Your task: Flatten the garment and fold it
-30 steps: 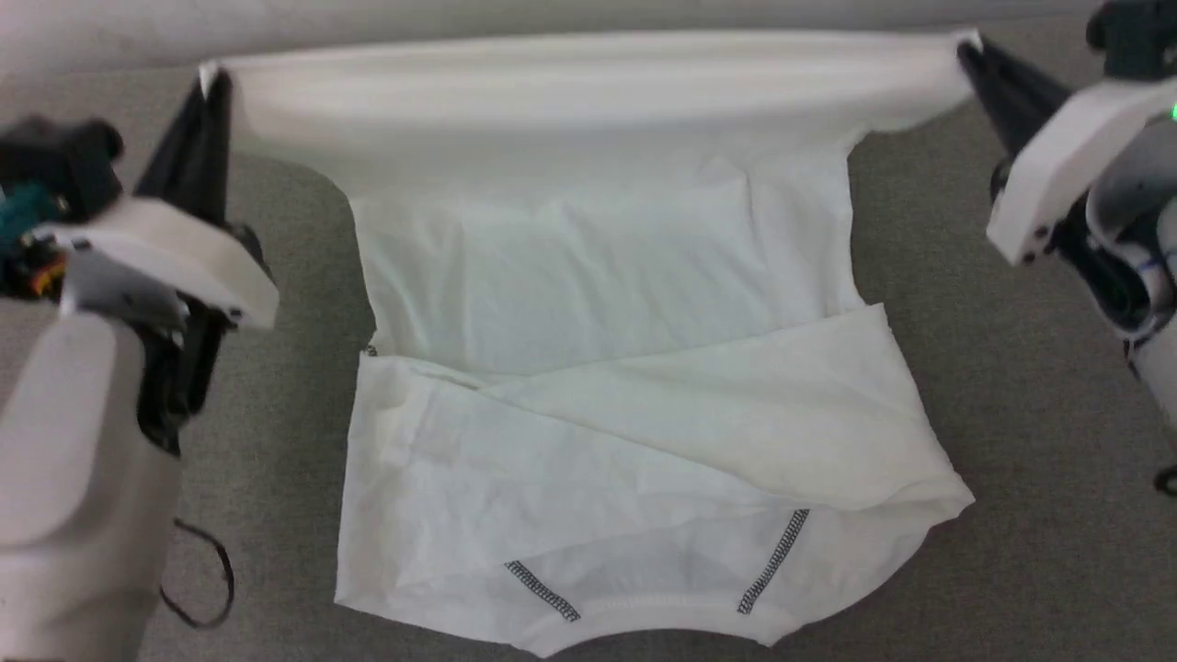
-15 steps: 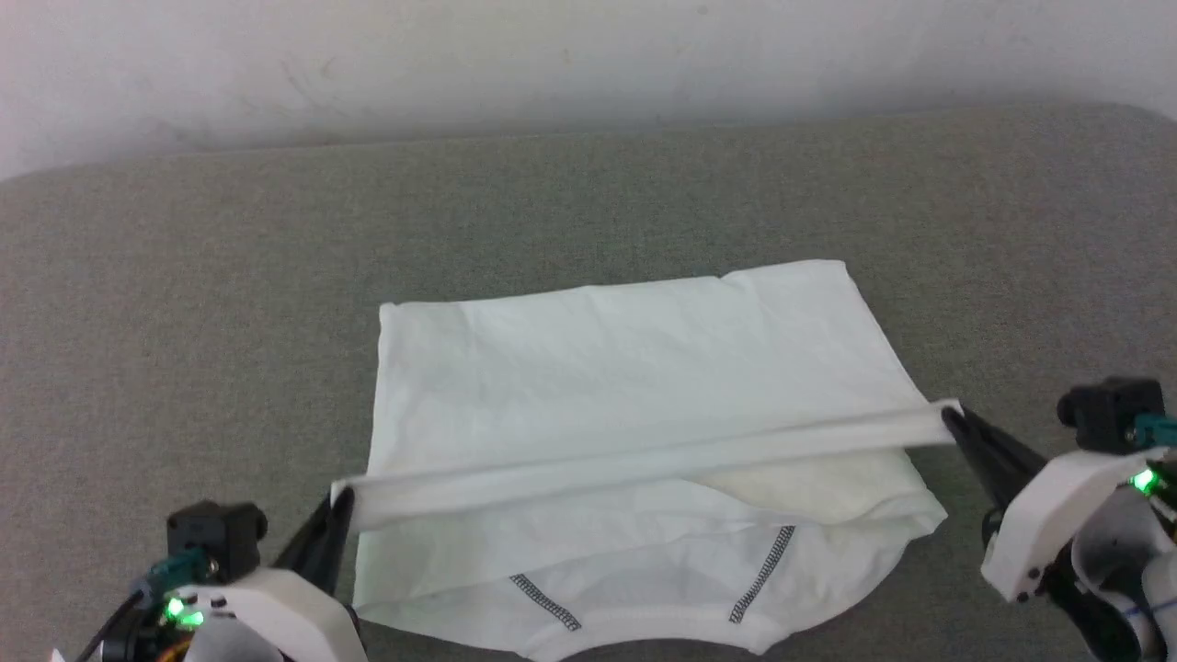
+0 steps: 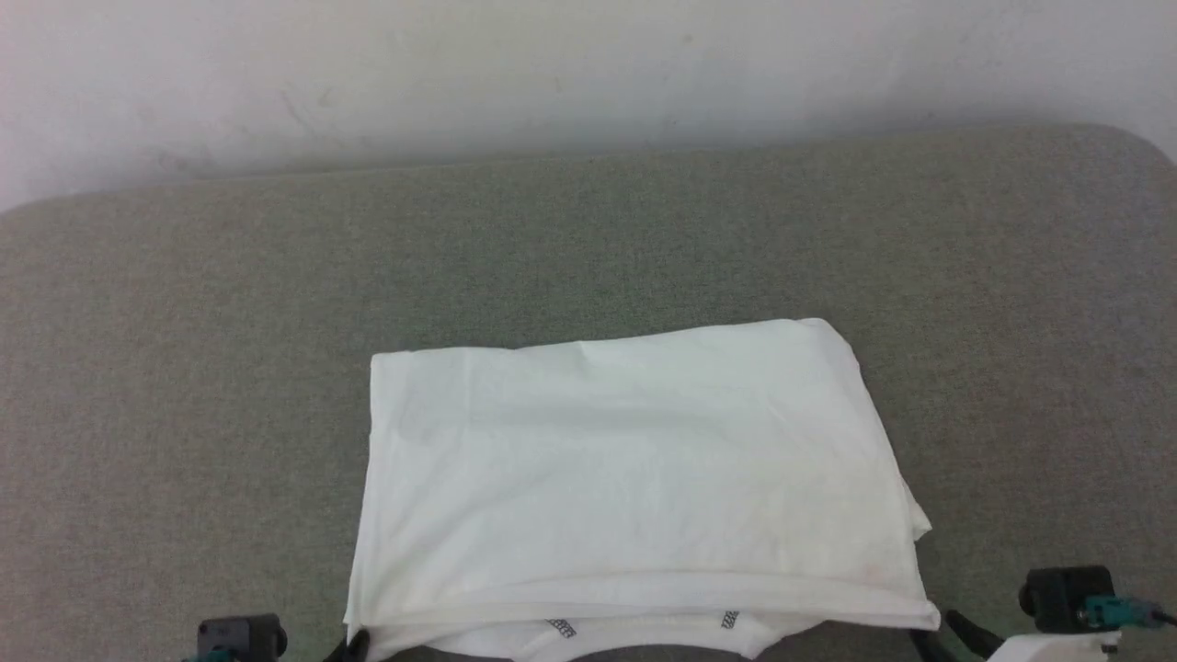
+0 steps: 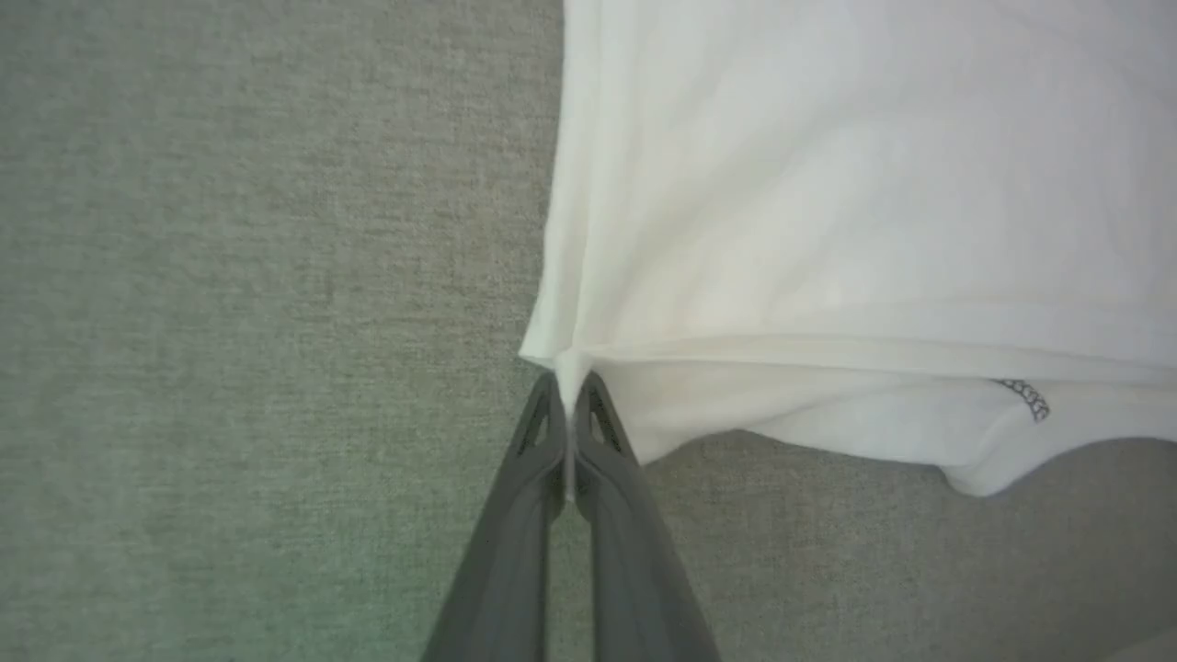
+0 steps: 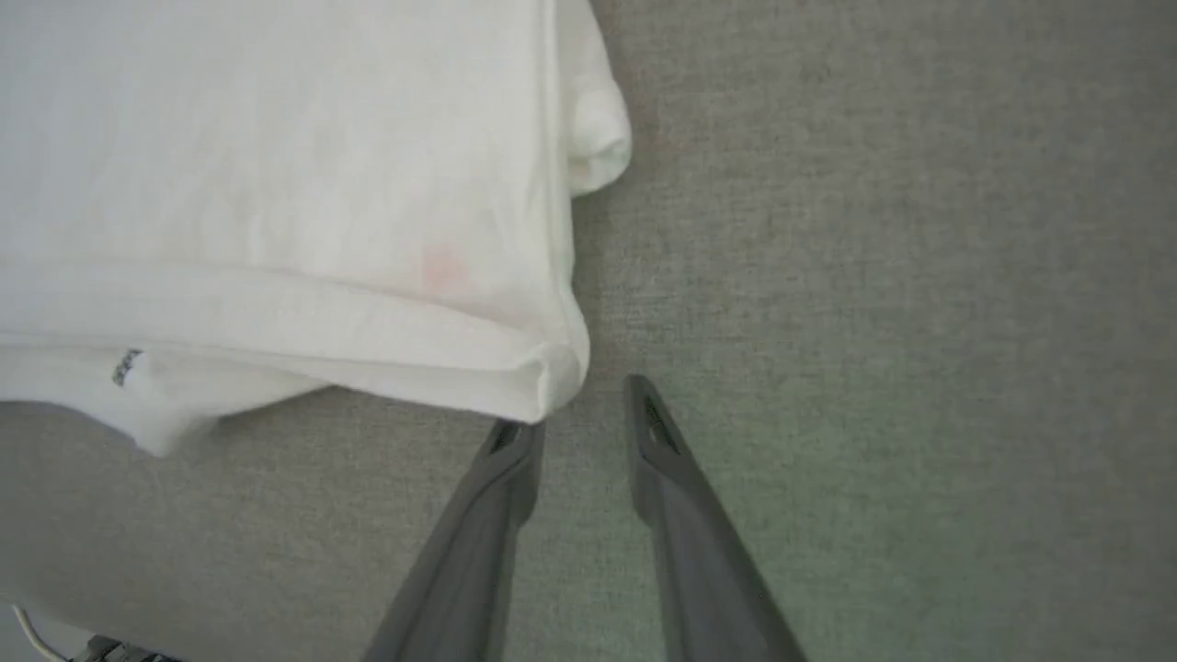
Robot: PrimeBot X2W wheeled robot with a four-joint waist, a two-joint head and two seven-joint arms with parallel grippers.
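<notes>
Garment (image 3: 625, 460) now folded over, left gripper (image 4: 572, 391) pinching its corner, right gripper (image 5: 579, 409) spread.

I see the garment (image 3: 625, 469) lying folded into a rough white rectangle on the grey surface (image 3: 184, 386), top layer smooth, two short runs of dark grey stitching (image 3: 561, 628) peeking from the layer beneath along its near edge

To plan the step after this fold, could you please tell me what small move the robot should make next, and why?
Probably open the left gripper and let go. Its fingers are pinched shut on a near corner of the garment, which lies folded flat on the grey surface. The right gripper is open, just clear of its corner.
</notes>
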